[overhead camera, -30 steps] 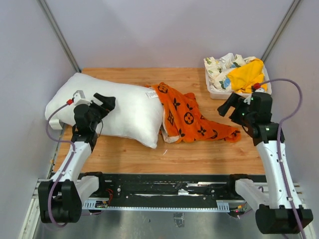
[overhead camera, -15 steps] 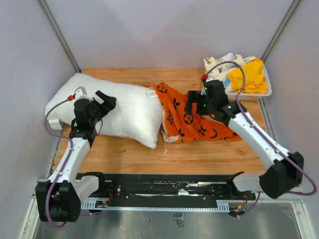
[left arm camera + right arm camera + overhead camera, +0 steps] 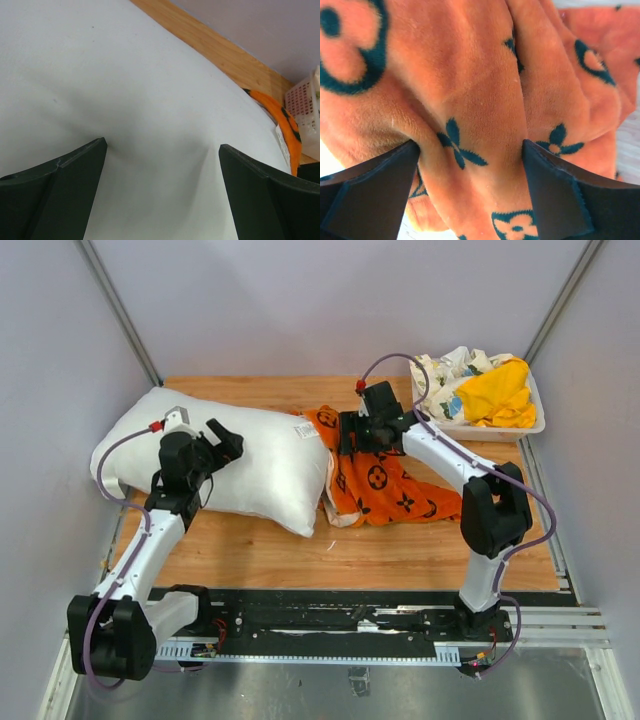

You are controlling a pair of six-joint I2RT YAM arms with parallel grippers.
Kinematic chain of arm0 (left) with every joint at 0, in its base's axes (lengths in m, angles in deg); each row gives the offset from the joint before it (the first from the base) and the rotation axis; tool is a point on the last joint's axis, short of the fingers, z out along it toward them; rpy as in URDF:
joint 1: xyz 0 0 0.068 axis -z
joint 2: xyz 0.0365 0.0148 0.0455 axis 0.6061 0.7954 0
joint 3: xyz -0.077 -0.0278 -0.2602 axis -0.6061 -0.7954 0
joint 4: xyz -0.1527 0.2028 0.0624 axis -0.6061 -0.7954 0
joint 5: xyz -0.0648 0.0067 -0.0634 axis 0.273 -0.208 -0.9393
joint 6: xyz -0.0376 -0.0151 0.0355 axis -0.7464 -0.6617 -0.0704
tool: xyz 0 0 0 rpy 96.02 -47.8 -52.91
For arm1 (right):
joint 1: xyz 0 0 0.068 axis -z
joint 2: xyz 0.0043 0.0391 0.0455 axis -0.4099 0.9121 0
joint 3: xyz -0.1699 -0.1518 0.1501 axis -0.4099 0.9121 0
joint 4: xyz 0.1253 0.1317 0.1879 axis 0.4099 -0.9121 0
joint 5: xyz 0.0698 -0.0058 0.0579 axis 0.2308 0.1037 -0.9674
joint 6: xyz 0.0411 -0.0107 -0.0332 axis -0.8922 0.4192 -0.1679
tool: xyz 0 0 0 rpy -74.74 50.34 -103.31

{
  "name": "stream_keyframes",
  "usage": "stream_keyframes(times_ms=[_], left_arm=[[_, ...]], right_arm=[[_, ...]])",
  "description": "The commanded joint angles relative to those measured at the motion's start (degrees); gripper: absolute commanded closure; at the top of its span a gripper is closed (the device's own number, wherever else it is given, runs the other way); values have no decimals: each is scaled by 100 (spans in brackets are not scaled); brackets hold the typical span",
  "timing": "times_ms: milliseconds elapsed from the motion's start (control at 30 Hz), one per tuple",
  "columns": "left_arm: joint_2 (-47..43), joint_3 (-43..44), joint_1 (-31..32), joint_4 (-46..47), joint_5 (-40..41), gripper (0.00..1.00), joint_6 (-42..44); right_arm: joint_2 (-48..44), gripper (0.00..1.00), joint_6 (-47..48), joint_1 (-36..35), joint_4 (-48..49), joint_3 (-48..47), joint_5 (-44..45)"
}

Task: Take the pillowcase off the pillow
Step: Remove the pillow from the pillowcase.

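Overhead and wrist views, read left to right. At far left the pillow [image 3: 260,465] is lying plump and white across the left half of the wooden table [image 3: 400,540], its long axis running from the far left corner towards the middle. The left tool [image 3: 230,445] is reaching over the pillow's upper surface with its jaws standing wide apart. In the left wrist view both dark fingers [image 3: 55,195] are hovering over the white cover, which is showing only soft shadows. Nothing is being clamped between them.

At centre the pillowcase [image 3: 385,485], orange with black flower and circle motifs, is lying crumpled on the table just beside the pillow's right end. Its left edge is touching the pillow, and whether any of the pillow is inside it cannot be told from these views.

The right arm is stretching far across from its base, and the right tool [image 3: 348,435] is hovering low over the far left part of the pillowcase. Its jaws are also spread wide. In the right wrist view they are straddling a raised fold of the plush fabric, with the fingertips [image 3: 380,175] sinking into the pile on either side, starting to close on it.

At far right a white basket [image 3: 438,426] is sitting in the table's far corner, holding a yellow cloth [image 3: 495,395] and a floral-print cloth [image 3: 445,370].
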Motion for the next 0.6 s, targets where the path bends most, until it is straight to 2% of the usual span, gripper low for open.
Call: stream_keyframes(times_ms=[0, 33, 67, 133, 167, 233, 367, 500, 567], left_arm=[[65, 315, 41, 477, -997, 1, 421], [155, 466, 45, 652, -1529, 1, 562], [202, 514, 46, 944, -2007, 1, 621], [28, 236, 123, 2043, -2637, 1, 488], [-156, 28, 218, 2694, -2669, 1, 332], [-315, 26, 260, 3105, -3293, 1, 165], [239, 877, 478, 2392, -5845, 1, 788], [229, 974, 1180, 1721, -6007, 1, 1899], [403, 1408, 1671, 758, -5850, 0, 2727]], right_arm=[[74, 29, -107, 15, -106, 273, 138], [29, 42, -145, 74, -25, 429, 97], [-29, 60, -195, 141, 53, 588, 31], [-180, 93, -307, 326, 225, 918, -126], [-278, 98, -376, 425, 287, 1101, -187], [-575, 99, -464, 653, 384, 1449, -256], [-1428, 99, -604, 1185, 541, 2071, -190], [-2263, 99, -990, 2060, 789, 2674, -340], [-2685, 99, -1168, 2524, 838, 2851, -285]])
